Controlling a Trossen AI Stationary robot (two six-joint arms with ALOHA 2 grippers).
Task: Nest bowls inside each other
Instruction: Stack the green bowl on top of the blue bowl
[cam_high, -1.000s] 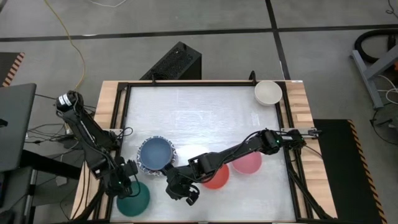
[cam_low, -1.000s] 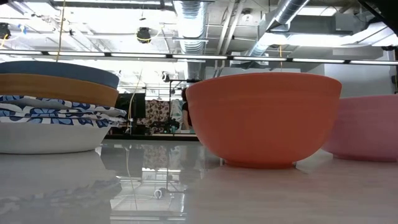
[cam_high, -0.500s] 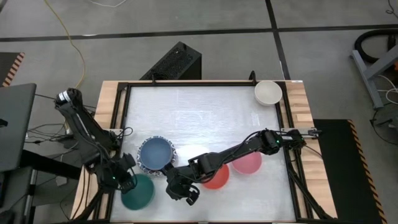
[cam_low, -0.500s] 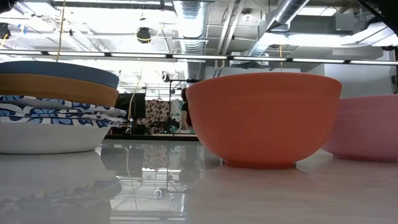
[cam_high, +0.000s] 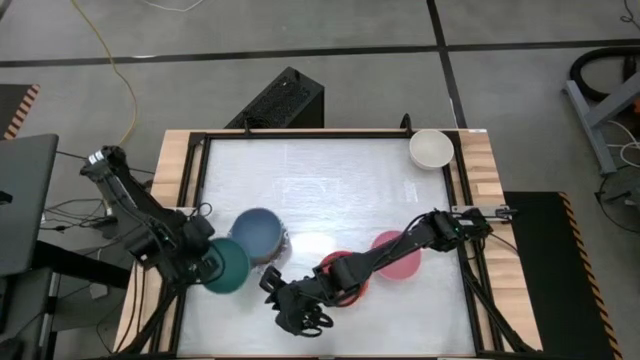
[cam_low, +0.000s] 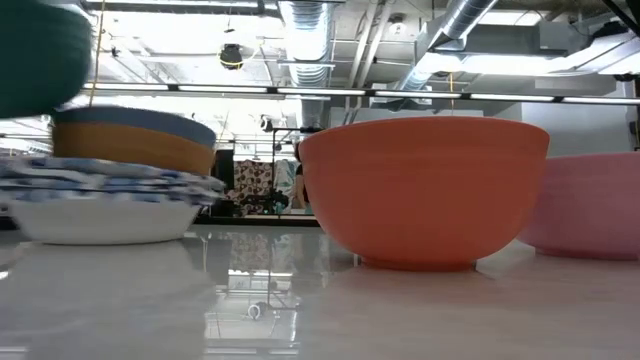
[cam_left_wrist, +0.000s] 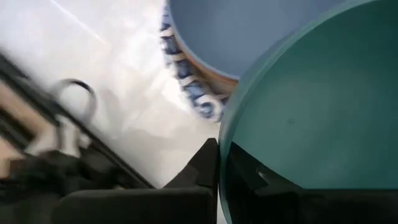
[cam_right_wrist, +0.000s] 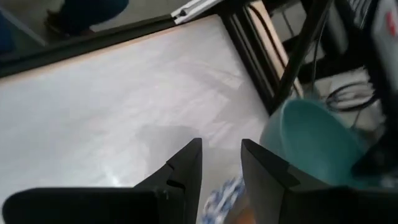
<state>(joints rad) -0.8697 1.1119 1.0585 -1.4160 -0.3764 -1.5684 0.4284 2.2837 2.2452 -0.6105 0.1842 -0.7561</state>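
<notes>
My left gripper (cam_high: 205, 262) is shut on a green bowl (cam_high: 228, 266) at the table's near left; in the low view this bowl (cam_low: 40, 55) hangs above table level. Right beside it stands a stack of nested bowls (cam_high: 258, 236), blue on top with blue-patterned rims below (cam_low: 110, 190). A red bowl (cam_high: 347, 276), a pink bowl (cam_high: 398, 256) and a cream bowl (cam_high: 431, 148) rest on their bases. My right gripper (cam_high: 300, 318) hovers open near the front edge with nothing between its fingers. My left gripper pinches the green bowl's rim (cam_left_wrist: 222, 163), one finger (cam_left_wrist: 249, 177) inside the bowl and the other (cam_left_wrist: 202, 169) outside its wall. The fingers come steeply from above on the bowl's left side. The bowl is lifted clear of the table, next to the stack.
A black frame (cam_high: 200, 180) borders the white table, with wooden strips outside it. My right arm (cam_high: 400, 245) lies over the red and pink bowls. Bare tabletop spreads across the middle and far part (cam_high: 320, 175).
My left gripper has shut on the green bowl's rim, then lifted it off the table and carried it up toward the stack. The stack has slid a little toward the far right. My right gripper has rolled and risen a little, still open.
</notes>
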